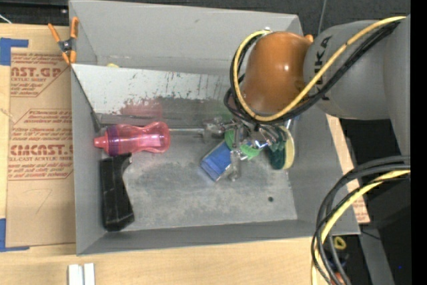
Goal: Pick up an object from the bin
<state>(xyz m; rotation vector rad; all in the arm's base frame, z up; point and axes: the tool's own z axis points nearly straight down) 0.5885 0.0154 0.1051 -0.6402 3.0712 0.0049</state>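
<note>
My gripper (241, 151) reaches down under the arm's orange cover at the right of the bin's middle. Right at it lies a small blue block (215, 164), touching the gripper's metal on its left side. A bright green piece (248, 149) sits in among the gripper's parts; whether it is gripped I cannot tell. A dark green round thing with a yellow edge (281, 152) lies just to the gripper's right.
A pink-handled screwdriver (132, 139) lies at the bin's left. Below it, a black oblong thing (115, 193) lies along the left wall. The arm and its cables cover the bin's right rear corner.
</note>
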